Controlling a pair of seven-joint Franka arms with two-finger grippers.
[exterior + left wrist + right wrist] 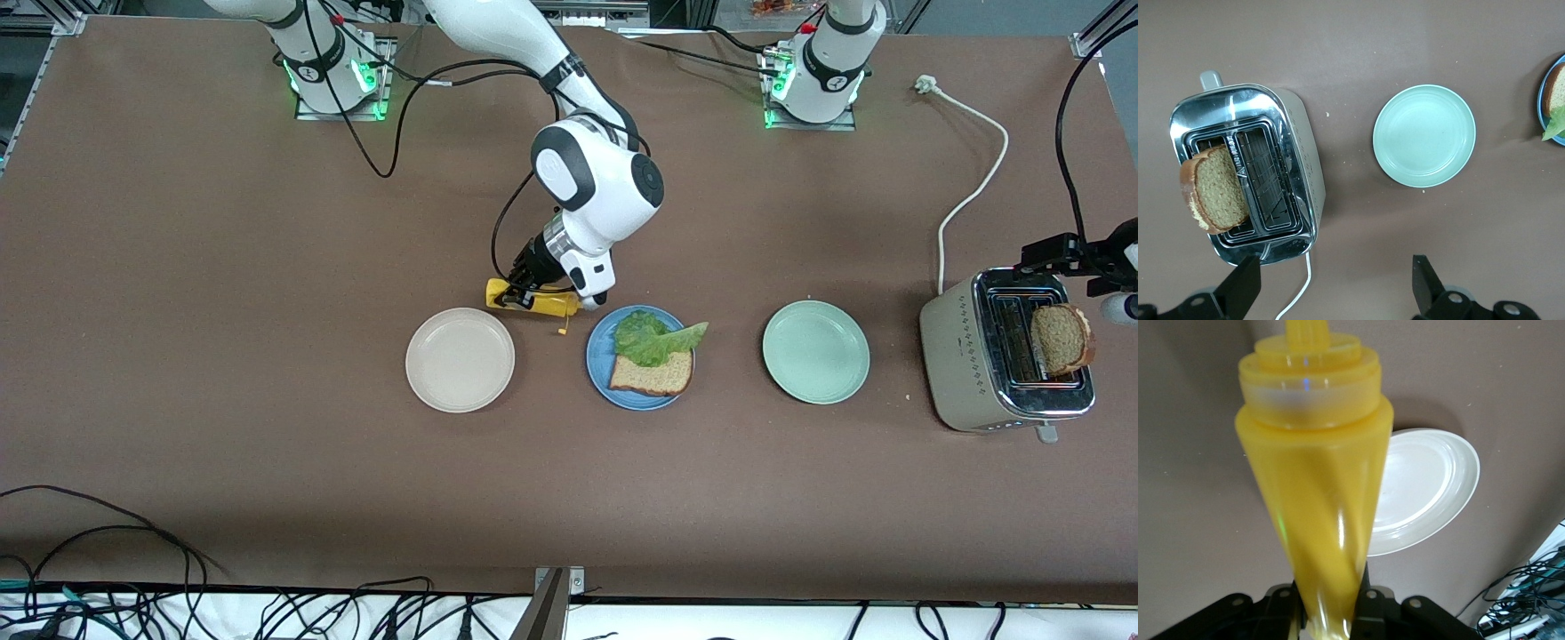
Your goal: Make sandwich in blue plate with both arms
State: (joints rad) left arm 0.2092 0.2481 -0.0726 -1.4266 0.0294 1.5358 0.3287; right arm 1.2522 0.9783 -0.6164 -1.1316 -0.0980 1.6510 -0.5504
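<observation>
The blue plate (597, 373) sits mid-table with one brown bread slice (653, 373) on it and a ruffled green lettuce leaf (653, 336) on top. A second bread slice (1060, 338) stands in the toaster (956, 356); it also shows in the left wrist view (1215, 190). My right gripper (524, 286) is shut on a yellow squeeze bottle (533, 302), held sideways beside the blue plate with its nozzle toward the plate; the bottle fills the right wrist view (1315, 473). My left gripper (1335, 283) is open and empty above the toaster (1298, 153).
A pale-green plate (815, 351) lies between the blue plate and the toaster. A cream-white plate (460, 359) lies toward the right arm's end. The toaster's white cord (973, 187) runs toward the left arm's base.
</observation>
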